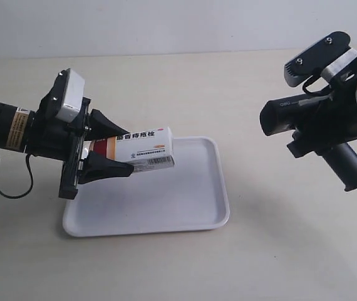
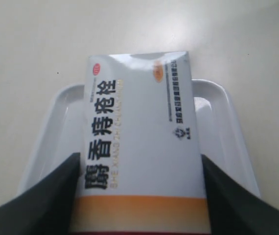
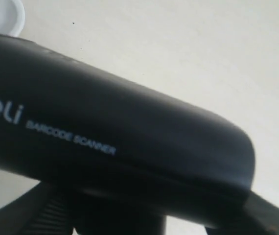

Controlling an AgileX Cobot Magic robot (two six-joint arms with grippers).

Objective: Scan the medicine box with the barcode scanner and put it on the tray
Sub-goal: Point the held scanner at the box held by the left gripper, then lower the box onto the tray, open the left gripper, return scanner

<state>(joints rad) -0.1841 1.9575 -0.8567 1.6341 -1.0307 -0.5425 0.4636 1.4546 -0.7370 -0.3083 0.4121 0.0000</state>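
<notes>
My left gripper [image 1: 113,150] [image 2: 139,196] is shut on the medicine box [image 1: 144,149] [image 2: 142,142], a white carton with black Chinese text and an orange and red band at the gripped end. It hangs just above the left part of the white tray [image 1: 185,200] [image 2: 222,122], its barcode side facing the camera. At the exterior view's right, my right gripper holds the black barcode scanner [image 1: 310,119] [image 3: 105,142] in the air, head pointed toward the box. The scanner fills the right wrist view and hides those fingers.
The scanner's handle [image 1: 347,166] angles down to the right, with its black cable running off the frame's edge. A cable loop [image 1: 9,182] hangs under the arm at the exterior view's left. The beige tabletop [image 1: 185,81] surrounds the tray.
</notes>
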